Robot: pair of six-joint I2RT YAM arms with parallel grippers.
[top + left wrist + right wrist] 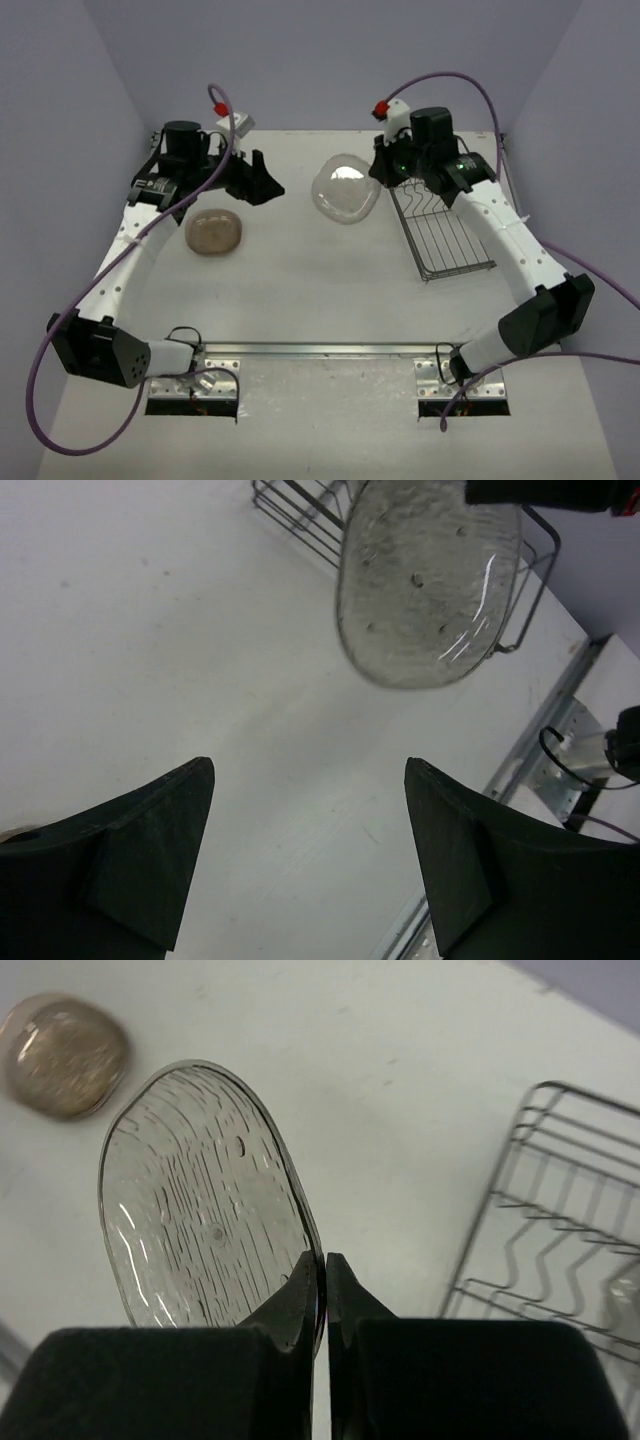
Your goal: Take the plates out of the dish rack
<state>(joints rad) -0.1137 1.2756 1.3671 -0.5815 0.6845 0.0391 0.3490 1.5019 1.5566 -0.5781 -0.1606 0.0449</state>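
Beside the rack (445,235), right gripper (323,1265) pinches a clear plate (200,1210); left gripper (308,770) gapes.

Overhead, two close wrist views, common plate (200,1200)

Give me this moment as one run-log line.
right fingers: shut on clear translucent rounded-square plate, outside dark wire dish rack | left fingers: open, empty | smoky brown rounded plate: flat on table
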